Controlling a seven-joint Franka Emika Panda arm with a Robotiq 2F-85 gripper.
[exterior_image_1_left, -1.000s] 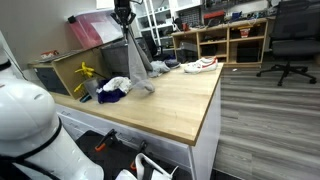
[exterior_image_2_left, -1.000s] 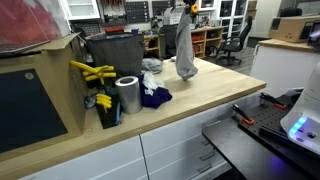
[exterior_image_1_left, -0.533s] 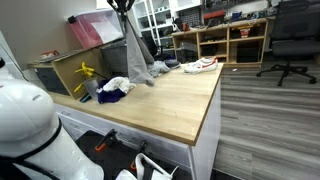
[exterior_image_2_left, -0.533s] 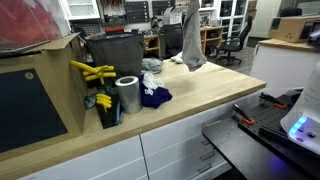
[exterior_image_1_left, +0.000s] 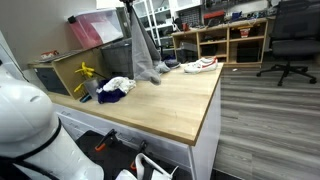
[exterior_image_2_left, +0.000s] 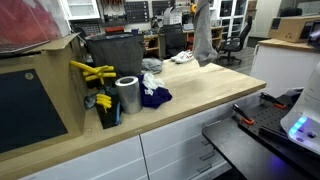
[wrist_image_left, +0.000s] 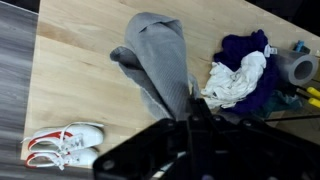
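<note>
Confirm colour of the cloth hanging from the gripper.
Plain grey cloth, clearest in the wrist view.

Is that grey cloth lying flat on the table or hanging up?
Hanging: the grey cloth droops long and narrow from the gripper above the wooden table. Whether its lower end touches the wood, cannot tell.

Light wooden tabletop (exterior_image_1_left: 180, 100) under white-and-red sneakers (exterior_image_1_left: 200, 64), blue-and-white cloth heap (exterior_image_1_left: 115, 88), silver tape roll (exterior_image_2_left: 127, 96).

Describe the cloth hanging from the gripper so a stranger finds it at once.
Look at the wooden table. Above it, a grey cloth hangs from the gripper. Unlike the white and blue pile beside it, it is plain grey and hanging, not heaped.
</note>
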